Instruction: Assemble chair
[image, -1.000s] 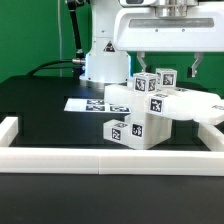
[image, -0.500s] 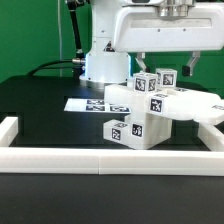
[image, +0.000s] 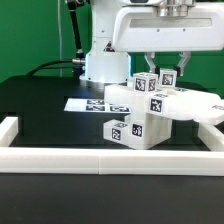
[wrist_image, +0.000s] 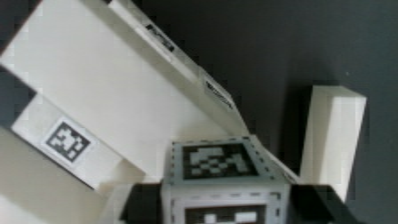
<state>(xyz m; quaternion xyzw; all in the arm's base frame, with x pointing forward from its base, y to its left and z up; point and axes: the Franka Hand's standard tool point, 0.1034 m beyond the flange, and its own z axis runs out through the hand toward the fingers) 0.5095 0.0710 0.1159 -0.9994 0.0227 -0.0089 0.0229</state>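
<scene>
Chair assembly, white blocky plastic with square tags (image: 140, 115), sits mid black table (image: 40, 105), near white border wall (image: 100, 160). My gripper (image: 161, 72) clamps small tagged cube atop the assembly, steadying it for joining. Marker board (image: 85, 104) lies behind.

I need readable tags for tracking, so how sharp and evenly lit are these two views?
Exterior view: even lighting, the black-and-white square tags on the white blocky plastic chair parts fairly crisp, no glare on the matte black table. Wrist view: close and soft, the nearest tagged white block blurred at the frame edge and cut off.
</scene>
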